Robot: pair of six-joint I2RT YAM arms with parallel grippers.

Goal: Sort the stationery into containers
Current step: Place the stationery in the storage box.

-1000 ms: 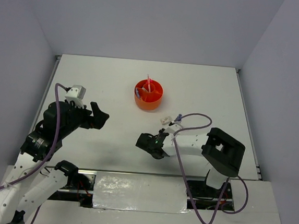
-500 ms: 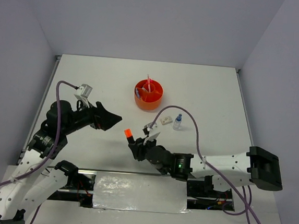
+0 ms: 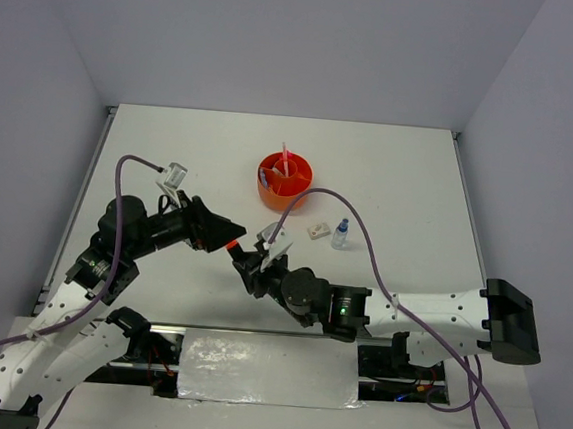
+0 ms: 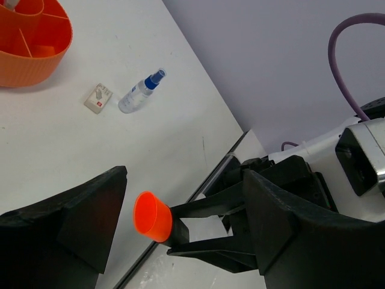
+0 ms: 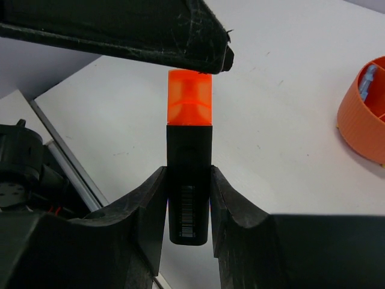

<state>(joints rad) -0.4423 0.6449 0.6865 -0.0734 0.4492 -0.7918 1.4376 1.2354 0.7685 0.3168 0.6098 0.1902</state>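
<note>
Fixed top view high above the table; both wrist views close on the same orange-capped highlighter.

White-and-black left arm and right arm
Looping purple cables, matte black wedge fingers, small green light.

Black highlighter, orange cap — bright-orange tub — clear bottle, blue cap.

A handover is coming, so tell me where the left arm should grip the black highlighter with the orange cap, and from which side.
Take the black highlighter at its orange cap, the free end: the right fingers clamp the barrel below. Come end-on, the open left fingers straddling the cap from both sides.
</note>
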